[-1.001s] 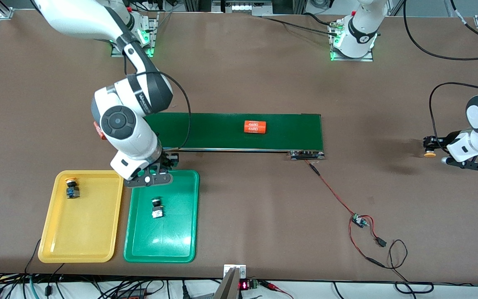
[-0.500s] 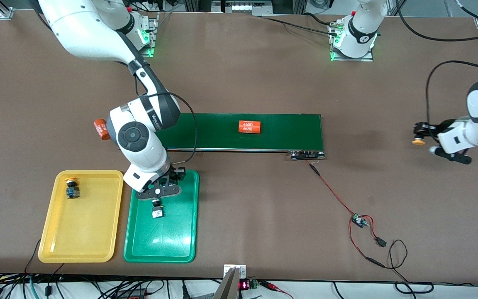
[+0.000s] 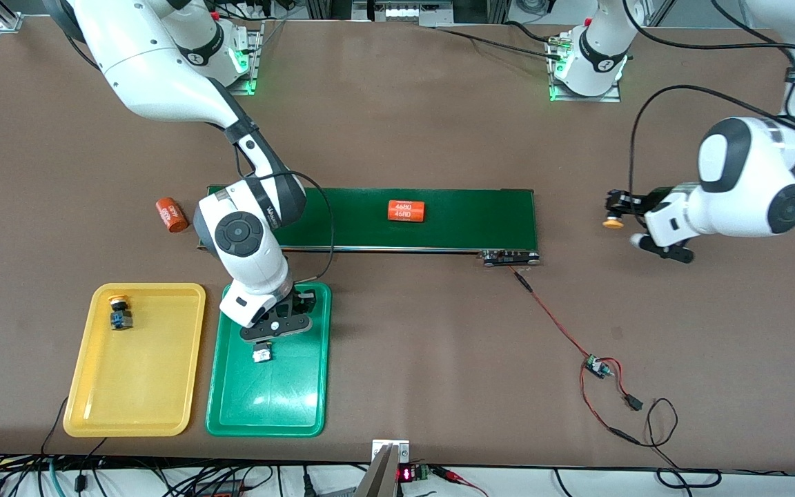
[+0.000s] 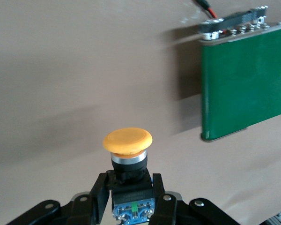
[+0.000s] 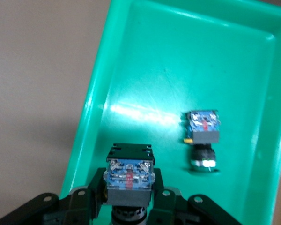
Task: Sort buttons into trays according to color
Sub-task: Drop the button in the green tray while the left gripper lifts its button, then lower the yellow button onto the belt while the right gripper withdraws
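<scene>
The counter is carrying a long dark-green conveyor belt with an orange cylinder printed "4680" lying on it; a second orange cylinder is resting on the counter just off the belt's end toward the right arm's end.

The right arm is reaching down from its base, elbow bent, wrist pointing steeply downward, so that the right gripper is hanging over the green tray. Its jaws are clamped on a button with a black-and-blue body, cap pointing down and not visible. Another green-capped button is lying on its side in the green tray, partly under the gripper in the front view.

The left arm is bending inward from the left arm's end of the counter, wrist pointing steeply down, the left gripper hanging over bare counter beside the belt's end. Its jaws are clamped on a yellow-orange-capped button.

The yellow tray is sitting just beside the green one, holding one yellow-orange-capped button in a corner.
</scene>
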